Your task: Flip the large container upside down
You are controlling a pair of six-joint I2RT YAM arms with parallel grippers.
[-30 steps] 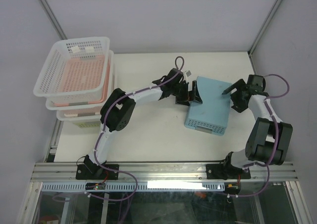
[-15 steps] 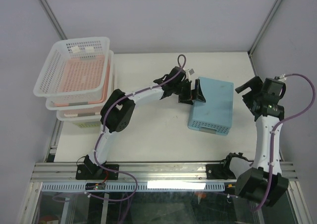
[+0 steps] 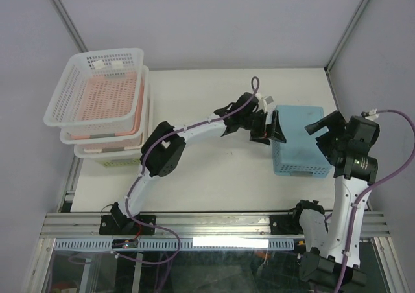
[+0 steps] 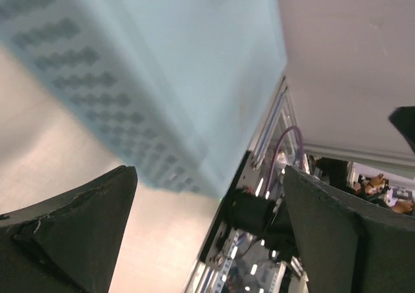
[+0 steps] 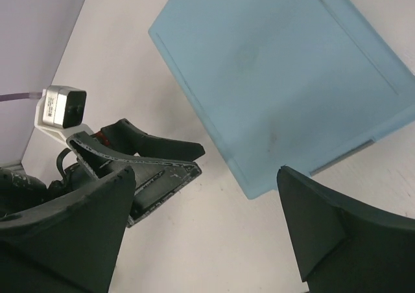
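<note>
A white perforated basket with a flared rim sits open side up on top of the basket stack at the far left; neither wrist view shows it. The large container, light blue and perforated, lies base up at the right. It also shows in the left wrist view (image 4: 162, 66) and the right wrist view (image 5: 285, 79). My left gripper (image 3: 271, 129) is open and empty at the blue container's left side, and open in its own view (image 4: 207, 241). My right gripper (image 3: 322, 137) is open and empty over the blue container's right edge, and open in its own view (image 5: 207, 234).
A pink basket (image 3: 107, 105) and more baskets lie under the white one in the stack. A metal rail (image 3: 214, 223) runs along the table's near edge. Grey walls close in at the left and right. The left gripper's fingers (image 5: 149, 157) show in the right wrist view.
My left gripper has moved right, and the blue container has slid and turned toward the right edge. My right arm has pulled back to the right and risen.
</note>
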